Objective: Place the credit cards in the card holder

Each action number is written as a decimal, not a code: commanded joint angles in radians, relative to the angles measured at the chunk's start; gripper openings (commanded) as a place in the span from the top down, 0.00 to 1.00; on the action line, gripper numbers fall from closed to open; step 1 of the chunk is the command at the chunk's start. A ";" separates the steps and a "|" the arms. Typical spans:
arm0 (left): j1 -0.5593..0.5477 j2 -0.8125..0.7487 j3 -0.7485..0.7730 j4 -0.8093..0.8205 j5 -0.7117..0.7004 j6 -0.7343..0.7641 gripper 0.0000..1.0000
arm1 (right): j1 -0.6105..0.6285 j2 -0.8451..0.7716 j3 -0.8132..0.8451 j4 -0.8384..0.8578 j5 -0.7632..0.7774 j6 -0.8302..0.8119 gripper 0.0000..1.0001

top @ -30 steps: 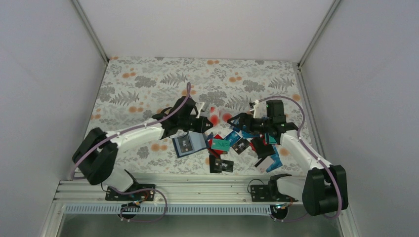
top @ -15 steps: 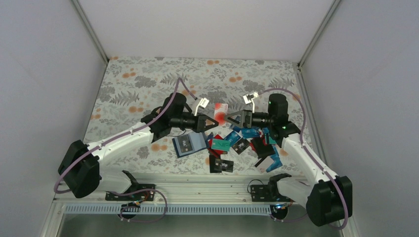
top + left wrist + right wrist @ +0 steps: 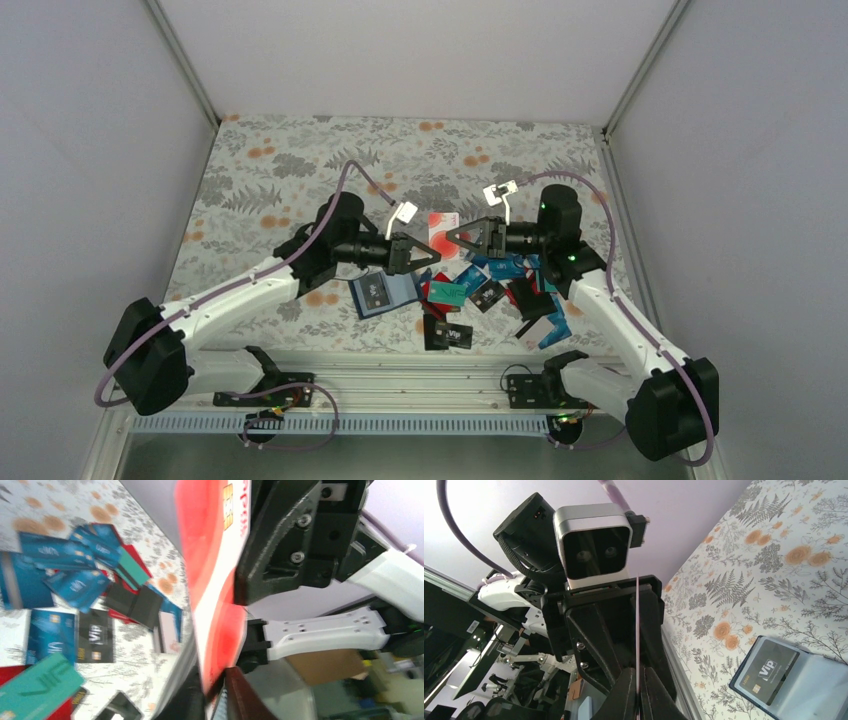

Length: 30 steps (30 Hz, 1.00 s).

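The top external camera sits high behind the arm bases, looking down and forward over the whole floral surface (image 3: 300, 160) and both arms. The left wrist camera faces the right arm (image 3: 310, 540) at very close range, tilted, with a red card (image 3: 210, 580) filling mid-frame. The right wrist camera looks back at the left wrist camera (image 3: 592, 547), the same card edge-on. The overhead and right wrist views share the card holder (image 3: 804, 685).
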 commanded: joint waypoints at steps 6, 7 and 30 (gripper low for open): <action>0.039 -0.145 -0.010 -0.155 -0.163 0.097 0.55 | 0.051 0.014 0.051 0.022 -0.011 -0.006 0.96; 0.044 -0.156 -0.018 -0.134 -0.156 0.087 0.56 | 0.058 0.012 0.052 0.024 -0.012 -0.007 0.96; 0.062 -0.155 -0.085 0.038 -0.049 0.001 0.98 | 0.132 0.042 0.087 0.031 0.021 -0.026 0.96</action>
